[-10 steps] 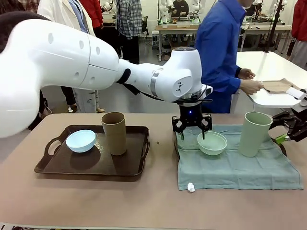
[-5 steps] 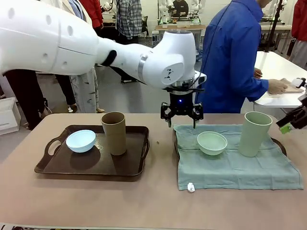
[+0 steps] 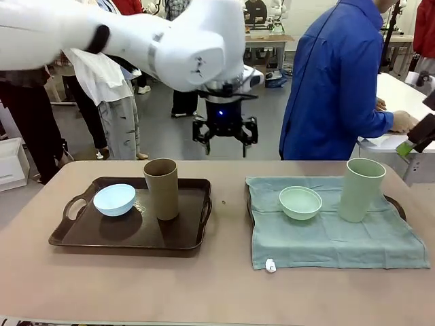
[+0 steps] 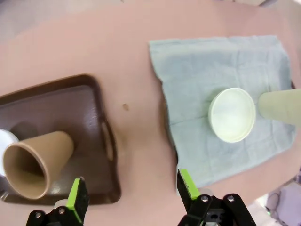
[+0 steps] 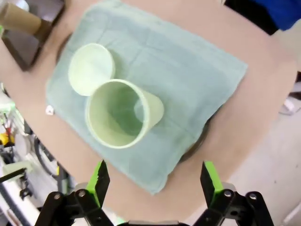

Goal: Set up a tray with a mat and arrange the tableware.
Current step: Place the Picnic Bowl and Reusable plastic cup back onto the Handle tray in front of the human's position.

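The left gripper was seen high, jaws spread and empty, with the pale green bowl set on the mat below to its right. The right gripper, likewise spread and empty, was held above the pale green tumbler. This arrangement was judged nearly done; any next descent would be best made over the bare table beneath, clear of the tan tumbler and the tray edge below-left.

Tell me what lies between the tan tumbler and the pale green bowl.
In the front view: the right rim of the brown tray, bare table with a small dark speck, then the green mat.
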### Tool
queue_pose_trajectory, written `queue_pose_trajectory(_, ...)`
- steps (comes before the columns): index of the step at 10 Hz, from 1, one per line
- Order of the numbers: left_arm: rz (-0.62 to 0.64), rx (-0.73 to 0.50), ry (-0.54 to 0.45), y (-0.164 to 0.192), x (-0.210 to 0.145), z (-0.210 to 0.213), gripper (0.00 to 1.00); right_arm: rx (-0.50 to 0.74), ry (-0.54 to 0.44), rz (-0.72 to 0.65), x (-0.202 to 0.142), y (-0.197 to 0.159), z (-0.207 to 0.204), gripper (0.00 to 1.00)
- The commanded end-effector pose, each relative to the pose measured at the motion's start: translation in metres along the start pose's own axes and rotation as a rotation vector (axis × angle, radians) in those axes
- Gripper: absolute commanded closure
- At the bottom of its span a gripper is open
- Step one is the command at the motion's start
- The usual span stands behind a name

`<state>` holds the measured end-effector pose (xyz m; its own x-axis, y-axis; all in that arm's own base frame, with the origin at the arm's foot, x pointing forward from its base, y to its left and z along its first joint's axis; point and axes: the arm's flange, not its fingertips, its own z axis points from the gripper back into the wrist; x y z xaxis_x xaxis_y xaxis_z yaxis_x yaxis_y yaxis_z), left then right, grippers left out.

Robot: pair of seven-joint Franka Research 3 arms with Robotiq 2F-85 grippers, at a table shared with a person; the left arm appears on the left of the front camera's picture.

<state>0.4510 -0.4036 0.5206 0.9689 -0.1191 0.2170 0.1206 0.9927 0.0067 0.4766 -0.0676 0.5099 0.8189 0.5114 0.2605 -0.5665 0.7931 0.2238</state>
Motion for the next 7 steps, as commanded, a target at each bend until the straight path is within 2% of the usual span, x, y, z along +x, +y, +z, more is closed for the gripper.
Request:
queue_pose_trajectory(1,-0.041,0.082,-0.016,0.021,-0.016,0.027,0.00,0.015,0.068,0.008,0.014,0.043,0.018,0.00)
queue_pose_trajectory(3,-0.027,0.073,-0.034,0.029,-0.017,0.054,0.00,-0.020,0.071,0.022,0.020,0.072,0.028,0.00)
queue_pose_trajectory(4,-0.007,0.059,-0.011,0.020,-0.011,0.040,0.00,-0.003,0.051,0.011,0.014,0.051,0.021,0.00)
queue_pose_trajectory(7,-0.007,0.059,-0.011,0.020,-0.011,0.040,0.00,-0.003,0.051,0.011,0.014,0.051,0.021,0.00)
